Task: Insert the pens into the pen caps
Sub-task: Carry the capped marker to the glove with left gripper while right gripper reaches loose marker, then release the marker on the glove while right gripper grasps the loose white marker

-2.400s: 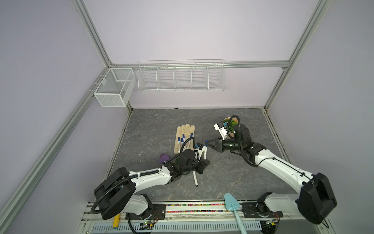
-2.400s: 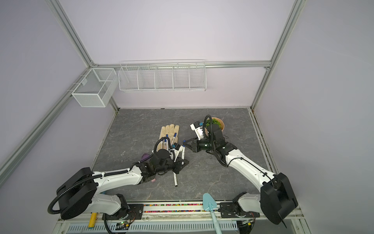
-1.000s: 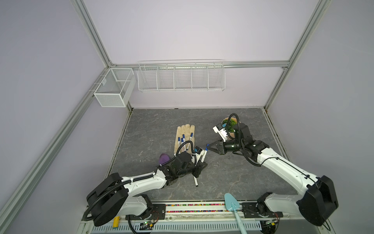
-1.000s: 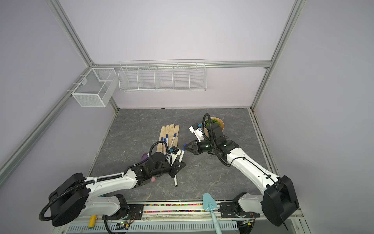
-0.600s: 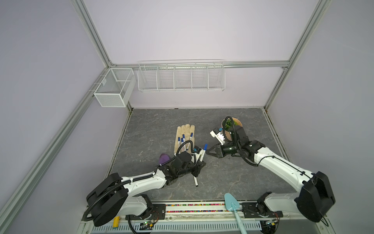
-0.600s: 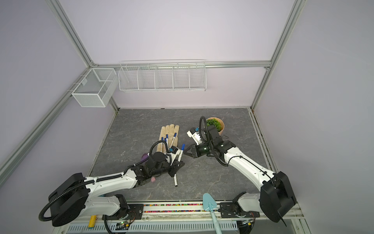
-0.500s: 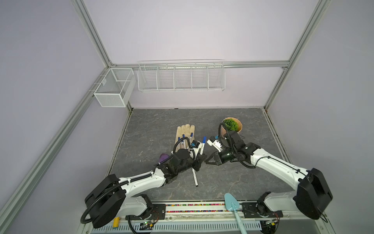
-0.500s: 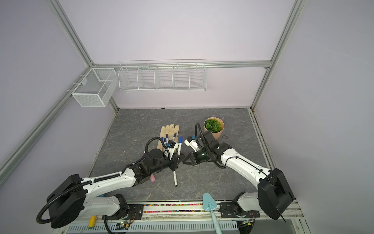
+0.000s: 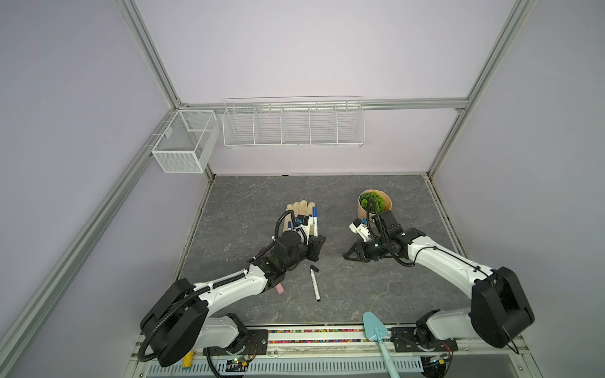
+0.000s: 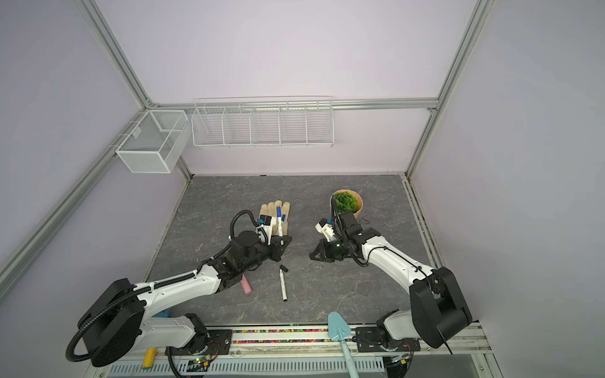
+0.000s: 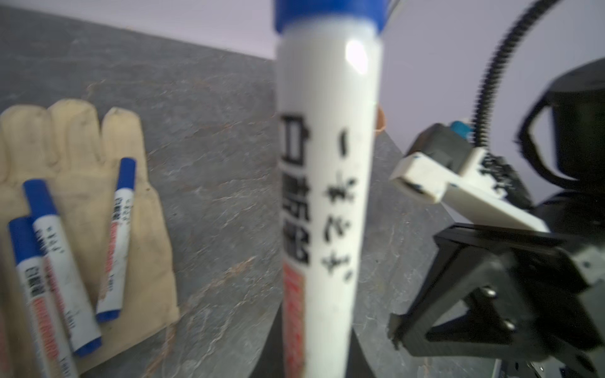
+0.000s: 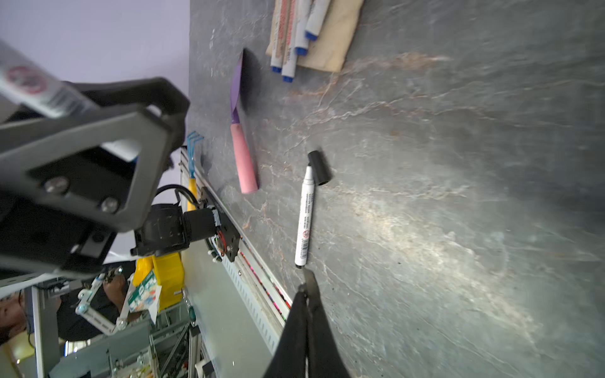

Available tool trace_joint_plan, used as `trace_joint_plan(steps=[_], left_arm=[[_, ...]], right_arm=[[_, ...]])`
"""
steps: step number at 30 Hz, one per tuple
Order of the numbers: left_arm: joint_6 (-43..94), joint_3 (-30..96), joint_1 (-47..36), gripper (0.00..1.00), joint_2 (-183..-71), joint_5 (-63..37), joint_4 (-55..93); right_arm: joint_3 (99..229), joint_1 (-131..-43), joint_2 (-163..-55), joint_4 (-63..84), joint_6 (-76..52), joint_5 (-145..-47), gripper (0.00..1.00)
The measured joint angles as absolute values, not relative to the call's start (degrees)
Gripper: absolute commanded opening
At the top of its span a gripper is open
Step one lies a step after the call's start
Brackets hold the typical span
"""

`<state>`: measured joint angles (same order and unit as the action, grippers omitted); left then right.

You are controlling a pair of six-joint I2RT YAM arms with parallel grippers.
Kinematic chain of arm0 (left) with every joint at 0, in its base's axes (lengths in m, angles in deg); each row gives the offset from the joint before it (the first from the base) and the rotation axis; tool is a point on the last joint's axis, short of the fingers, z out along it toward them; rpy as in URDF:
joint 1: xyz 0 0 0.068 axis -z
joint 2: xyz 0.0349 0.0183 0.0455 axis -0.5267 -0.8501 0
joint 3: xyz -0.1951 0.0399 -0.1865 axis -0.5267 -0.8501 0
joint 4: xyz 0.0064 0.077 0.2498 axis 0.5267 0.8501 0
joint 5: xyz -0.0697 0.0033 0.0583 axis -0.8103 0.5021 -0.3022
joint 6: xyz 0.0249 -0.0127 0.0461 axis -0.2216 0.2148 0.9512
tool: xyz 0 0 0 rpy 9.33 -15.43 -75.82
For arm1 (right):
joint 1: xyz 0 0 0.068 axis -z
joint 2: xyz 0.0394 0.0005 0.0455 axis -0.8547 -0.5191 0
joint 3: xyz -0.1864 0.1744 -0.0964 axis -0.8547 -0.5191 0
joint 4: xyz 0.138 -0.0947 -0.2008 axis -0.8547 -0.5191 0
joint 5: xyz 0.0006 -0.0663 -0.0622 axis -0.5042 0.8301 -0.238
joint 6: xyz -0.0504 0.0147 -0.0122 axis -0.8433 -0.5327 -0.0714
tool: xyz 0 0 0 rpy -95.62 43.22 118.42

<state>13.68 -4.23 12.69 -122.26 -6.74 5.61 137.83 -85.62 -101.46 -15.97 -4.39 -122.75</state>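
Note:
My left gripper (image 9: 315,246) is shut on a white pen (image 11: 327,183) that wears a blue pen cap (image 11: 330,13); in both top views this pen (image 10: 279,220) sticks out over the glove. My right gripper (image 9: 346,257) is shut and empty, a short way right of the left one, jaws pressed together (image 12: 306,289). A white pen with black print (image 9: 315,285) lies uncapped on the floor, a loose black pen cap (image 12: 318,167) lying at its tip. Four blue-capped pens (image 11: 116,235) rest on the glove.
A beige glove (image 9: 296,209) lies behind the left gripper. A pink-handled purple trowel (image 12: 244,160) lies under the left arm. A potted plant (image 9: 375,204) stands behind the right arm. A teal shovel (image 9: 376,333) lies on the front rail. Wire baskets (image 9: 293,126) hang on the back wall.
My right gripper has drawn back to the right, away from the left gripper's pen, and has shut empty. The left gripper has swung its capped pen toward the glove.

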Motion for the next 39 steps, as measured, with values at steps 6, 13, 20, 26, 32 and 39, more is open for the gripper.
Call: trace_joint_plan(steps=[6,13,20,26,32,39], left_arm=[[10.07,2.24,7.53,0.01,-133.10,-7.16,14.59],[7.32,11.59,1.45,0.23,-144.20,-8.86,22.79],[6.60,17.41,0.86,0.36,-147.39,-9.93,28.84],[6.57,17.71,0.86,0.37,-147.33,-10.35,31.07],[6.36,17.69,0.86,0.44,-145.53,-11.05,32.47],[6.03,15.44,2.37,0.51,-136.77,-10.33,33.17]], right_arm=[[137.83,-85.34,-101.46,-15.90,-4.04,-121.97,0.08],[137.70,-85.27,-101.46,-15.97,-4.08,-121.57,0.08],[137.06,-84.66,-101.44,-16.19,-4.30,-121.36,0.07],[137.00,-84.42,-101.44,-16.19,-4.32,-121.38,0.07],[137.00,-84.31,-101.28,-16.23,-4.39,-121.36,0.10],[137.02,-86.01,-100.80,-16.60,-5.98,-120.94,0.25]])
